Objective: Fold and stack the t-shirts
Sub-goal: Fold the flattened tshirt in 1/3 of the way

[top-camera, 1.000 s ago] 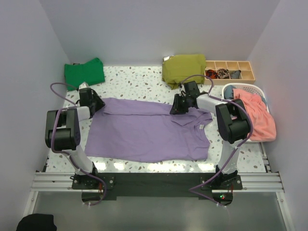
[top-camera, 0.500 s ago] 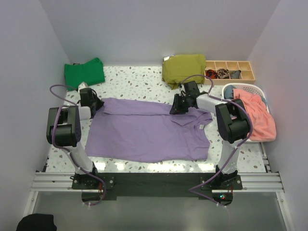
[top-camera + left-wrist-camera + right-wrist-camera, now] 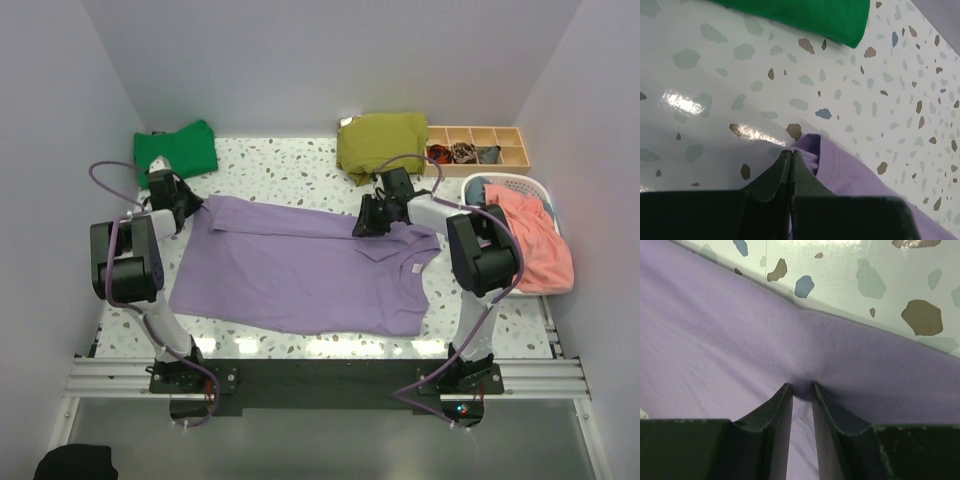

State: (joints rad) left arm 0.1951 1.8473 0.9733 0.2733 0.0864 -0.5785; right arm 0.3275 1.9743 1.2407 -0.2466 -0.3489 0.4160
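The lavender t-shirt [image 3: 300, 265] lay spread flat in the middle of the speckled table [image 3: 290, 170], with its small white neck label [image 3: 408, 268] towards the right side. The left gripper [image 3: 791, 156] was at the far left corner of this shirt. Its two fingers were pressed together with no gap, and the purple edge came out right at their tips, so it was clenched on the cloth. The right gripper [image 3: 801, 390] was at the far edge of the same shirt, more to the right. Its jaws stood only a little apart and a small ridge of purple cloth was gathered between them, so it also grasped the shirt. Behind the left gripper, near but not touching, the green t-shirt [image 3: 177, 150] lay folded in the far left corner of the table. Behind the right gripper an olive folded garment [image 3: 380, 142] lay at the far edge, and just beside it on the right stood a wooden tray [image 3: 478, 147] with several compartments, some holding small dark things that I could not identify. At the right side, close to the right arm, a white basket [image 3: 520, 181] held a pink cloth [image 3: 535, 245] that hung over its near rim.
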